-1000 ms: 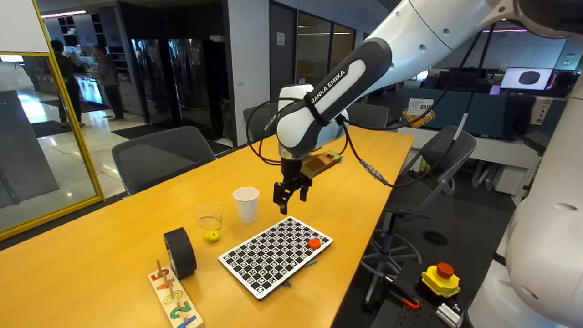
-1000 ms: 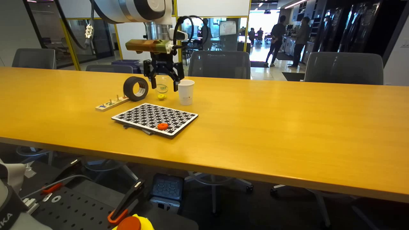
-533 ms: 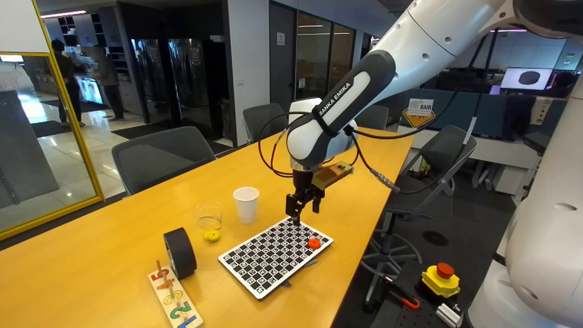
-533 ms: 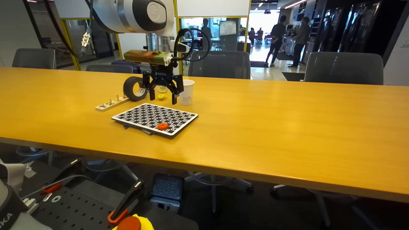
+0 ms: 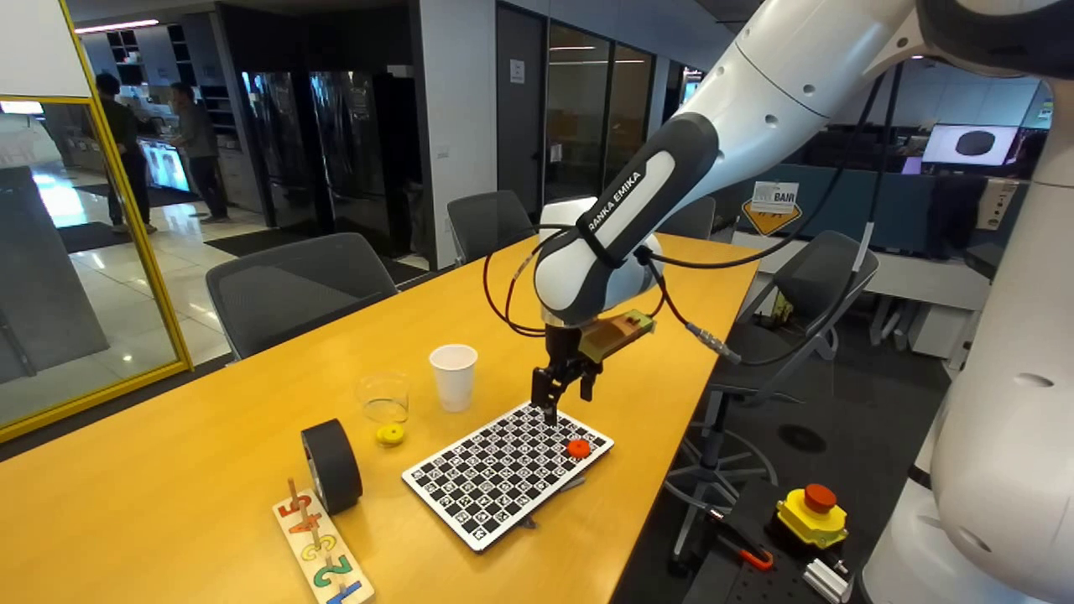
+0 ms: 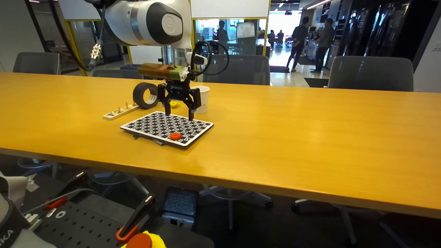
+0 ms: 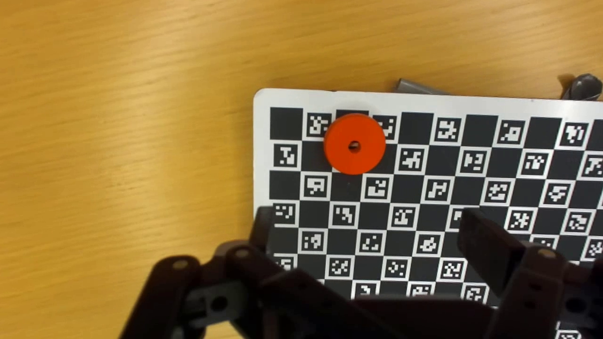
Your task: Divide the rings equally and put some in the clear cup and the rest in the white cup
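An orange-red ring (image 7: 354,164) lies flat near one corner of a checkered board (image 7: 410,197); it also shows in both exterior views. My gripper (image 7: 365,219) is open above that board, its fingers wide apart with nothing between them. In an exterior view the gripper (image 6: 179,115) hangs behind the ring (image 6: 175,136), low over the board's far side. The see-through clear cup (image 5: 387,404) stands beside the taller white cup (image 5: 455,379). At the clear cup's base sits a yellow ring (image 5: 390,434); whether inside it or in front, I cannot tell. The white cup's contents are hidden.
A thick black tape roll (image 5: 337,470) stands on edge next to a wooden peg strip (image 5: 323,537) with painted numbers and upright pegs. Grey hardware (image 7: 417,87) sticks out from under the board's edge. Chairs (image 5: 298,285) line the table's far side.
My gripper has come down and away from the cups, over the checkered board and nearer the orange-red ring. It has stayed open. The ring and both cups have not moved.
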Available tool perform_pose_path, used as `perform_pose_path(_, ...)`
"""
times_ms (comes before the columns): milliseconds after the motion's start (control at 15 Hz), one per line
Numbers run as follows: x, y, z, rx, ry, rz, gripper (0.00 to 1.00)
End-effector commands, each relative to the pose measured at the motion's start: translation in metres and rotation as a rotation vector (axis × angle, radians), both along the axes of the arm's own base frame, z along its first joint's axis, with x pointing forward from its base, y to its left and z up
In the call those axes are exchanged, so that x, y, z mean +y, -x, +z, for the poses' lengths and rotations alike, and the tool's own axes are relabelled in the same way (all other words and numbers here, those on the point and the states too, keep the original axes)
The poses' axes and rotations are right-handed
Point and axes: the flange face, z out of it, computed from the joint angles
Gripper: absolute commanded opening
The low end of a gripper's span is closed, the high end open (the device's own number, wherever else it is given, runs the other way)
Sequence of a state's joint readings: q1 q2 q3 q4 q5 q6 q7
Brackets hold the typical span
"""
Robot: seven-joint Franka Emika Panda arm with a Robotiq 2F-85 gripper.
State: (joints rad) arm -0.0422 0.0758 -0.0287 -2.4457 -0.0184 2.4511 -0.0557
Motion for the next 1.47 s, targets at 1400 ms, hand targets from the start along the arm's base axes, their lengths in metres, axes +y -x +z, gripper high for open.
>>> perform_pose_path(1400, -0.004, 0.027, -0.051, 0.001, -0.035, -0.049, 1.00)
